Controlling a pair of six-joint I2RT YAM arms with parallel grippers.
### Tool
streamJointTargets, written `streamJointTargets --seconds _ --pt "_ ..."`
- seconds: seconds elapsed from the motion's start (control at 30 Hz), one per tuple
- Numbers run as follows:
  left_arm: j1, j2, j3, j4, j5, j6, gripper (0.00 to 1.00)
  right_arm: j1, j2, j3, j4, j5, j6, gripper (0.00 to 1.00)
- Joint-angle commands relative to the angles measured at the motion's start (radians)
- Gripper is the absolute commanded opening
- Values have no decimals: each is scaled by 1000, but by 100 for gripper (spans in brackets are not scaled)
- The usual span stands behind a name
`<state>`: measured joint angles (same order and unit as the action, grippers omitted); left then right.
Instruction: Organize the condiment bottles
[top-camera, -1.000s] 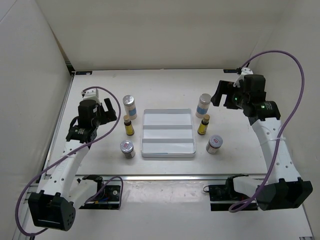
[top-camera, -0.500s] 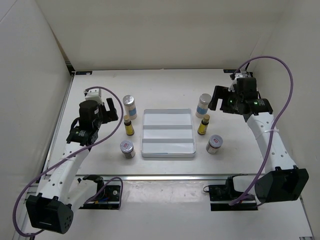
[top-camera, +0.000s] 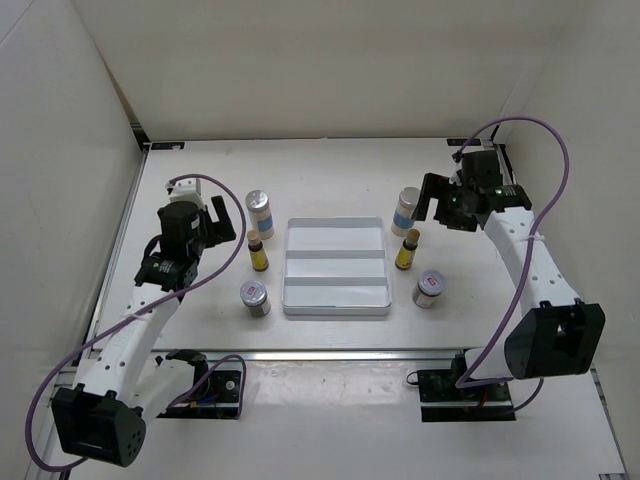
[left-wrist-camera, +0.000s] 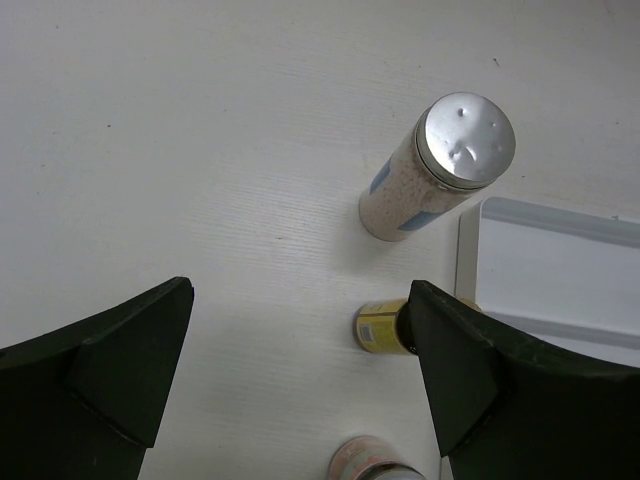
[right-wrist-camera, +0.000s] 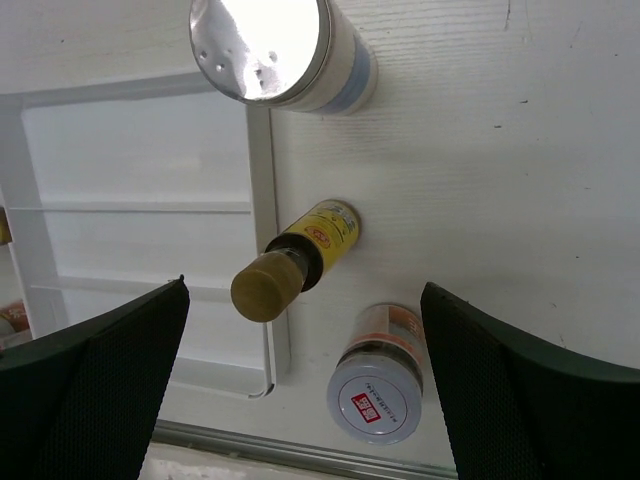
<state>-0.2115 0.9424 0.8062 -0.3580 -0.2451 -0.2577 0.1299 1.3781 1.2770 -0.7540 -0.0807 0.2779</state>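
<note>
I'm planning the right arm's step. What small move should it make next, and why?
Probably lower the right gripper toward the white bottle beside it. Its jaws stand open and empty, and that bottle is the nearest one and stands outside the tray.

The worktop is matt white, faintly grained; the tray is smooth satin white. The left white bottle and right white bottle carry shiny, dimpled metal caps. The left end effector has matt black plastic fingers.
</note>
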Motion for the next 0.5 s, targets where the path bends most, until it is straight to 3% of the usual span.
streamJointTargets --seconds 0.0,0.13,0.3,0.47 --pt "-3 -7 8 2 24 -26 100 4 -57 16 25 15 26 100" --pt "-3 2 17 -21 -13 -41 100 4 -57 16 -24 102 26 100" --pt "-3 7 17 -21 24 -23 100 4 -157 -100 57 35 14 100" --pt "-3 32 17 -21 33 -14 91 4 -203 -165 79 51 26 100"
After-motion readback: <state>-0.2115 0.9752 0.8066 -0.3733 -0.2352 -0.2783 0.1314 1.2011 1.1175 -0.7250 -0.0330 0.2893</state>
